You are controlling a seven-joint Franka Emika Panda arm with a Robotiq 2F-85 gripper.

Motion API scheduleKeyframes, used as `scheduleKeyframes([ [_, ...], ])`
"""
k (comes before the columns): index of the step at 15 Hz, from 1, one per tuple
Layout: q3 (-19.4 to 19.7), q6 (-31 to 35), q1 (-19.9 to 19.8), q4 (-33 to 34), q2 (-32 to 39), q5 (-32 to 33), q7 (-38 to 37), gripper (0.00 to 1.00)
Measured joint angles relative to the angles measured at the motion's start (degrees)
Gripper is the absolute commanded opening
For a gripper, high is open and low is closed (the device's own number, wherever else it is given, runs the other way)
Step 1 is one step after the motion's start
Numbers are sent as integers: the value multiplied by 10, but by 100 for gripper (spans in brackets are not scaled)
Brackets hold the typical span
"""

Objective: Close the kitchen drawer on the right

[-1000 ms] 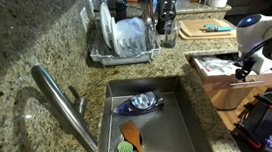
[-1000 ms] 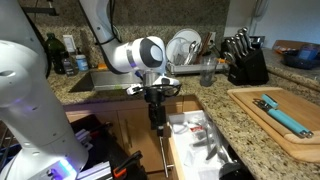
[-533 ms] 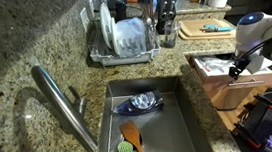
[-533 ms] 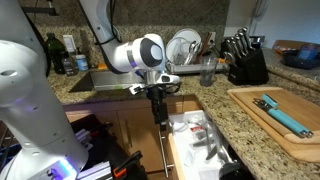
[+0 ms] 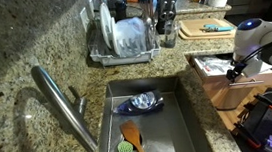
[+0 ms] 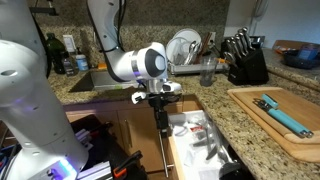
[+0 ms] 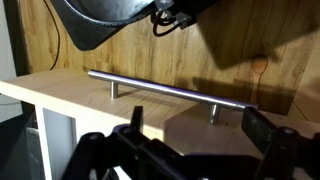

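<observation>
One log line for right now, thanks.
light-brown wooden kitchen drawer: open | gripper: open, facing steel bar handle | contact: none visible

Light-brown wooden kitchen drawer (image 7: pixel 70 95) with silver bar handle (image 7: pixel 170 92); speckled brown granite counter (image 5: pixel 32 36); wooden spatula (image 5: pixel 130 137) in grey steel sink (image 5: pixel 193 121); white arm (image 6: pixel 110 25).

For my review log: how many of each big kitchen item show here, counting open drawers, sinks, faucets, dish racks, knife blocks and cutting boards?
kitchen drawer, open: 1
sink: 1
faucet: 1
dish rack: 1
knife block: 1
cutting board: 1
Total: 6
</observation>
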State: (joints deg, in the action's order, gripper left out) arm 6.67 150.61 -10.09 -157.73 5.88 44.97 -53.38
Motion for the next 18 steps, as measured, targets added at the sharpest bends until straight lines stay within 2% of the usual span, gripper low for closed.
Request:
scheduleKeyframes([
  [3,7,0,11,8,7,5,-24,100],
  [7,26,6,29,72,80,-2,-89,100],
  [9,46,25,48,110,113,22,-137,100],
  [12,88,75,88,157,147,142,-275,100],
  [14,111,78,117,185,151,237,-363,100],
  [18,145,65,154,241,147,417,-490,100],
])
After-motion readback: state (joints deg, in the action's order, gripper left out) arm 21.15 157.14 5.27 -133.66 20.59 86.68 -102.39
